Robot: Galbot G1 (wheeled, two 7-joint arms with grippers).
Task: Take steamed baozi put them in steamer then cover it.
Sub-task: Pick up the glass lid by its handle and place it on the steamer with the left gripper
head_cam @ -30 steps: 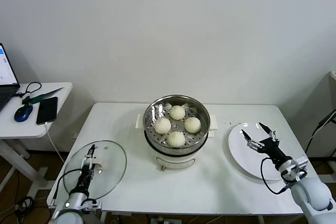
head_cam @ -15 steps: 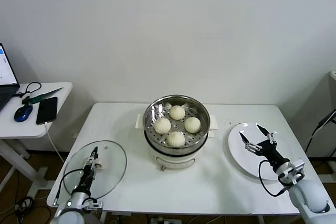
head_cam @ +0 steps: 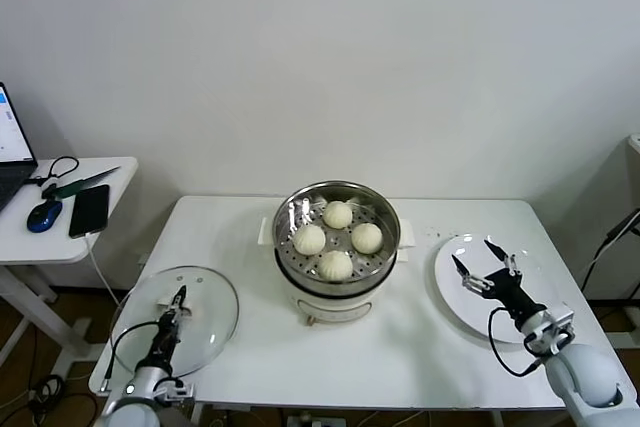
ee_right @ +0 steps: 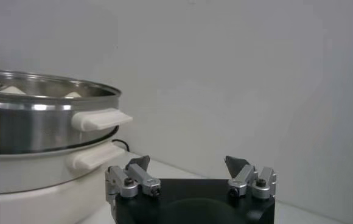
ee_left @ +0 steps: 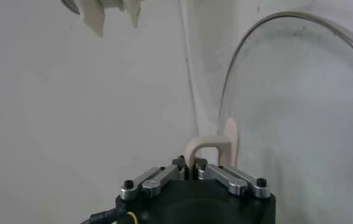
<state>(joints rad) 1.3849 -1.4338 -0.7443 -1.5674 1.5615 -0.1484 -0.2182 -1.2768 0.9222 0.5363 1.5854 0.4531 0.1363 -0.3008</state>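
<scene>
Several cream-white baozi (head_cam: 310, 239) lie on the perforated tray inside the shiny steamer (head_cam: 385, 247) at the middle of the table. The cover (head_cam: 205, 322), a clear glass lid, lies at the table's front left corner, partly over the edge. My left gripper (head_cam: 178, 299) is shut on the cover's cream handle (ee_left: 216, 148); in the left wrist view the gripper (ee_left: 193, 168) pinches the handle's near leg. My right gripper (head_cam: 485, 269) hangs open and holds nothing over the plate; the right wrist view shows the gripper (ee_right: 188, 164) facing the steamer (ee_right: 36, 119).
An empty white plate (head_cam: 455, 297) lies at the right of the white table (head_cam: 420, 357). A small side table (head_cam: 100, 172) at far left carries a phone (head_cam: 89, 210), a blue mouse (head_cam: 43, 215) and cables.
My left gripper has shut on the cover's handle, and the cover has shifted slightly left. My right gripper has drifted a little left over the plate, still open.
</scene>
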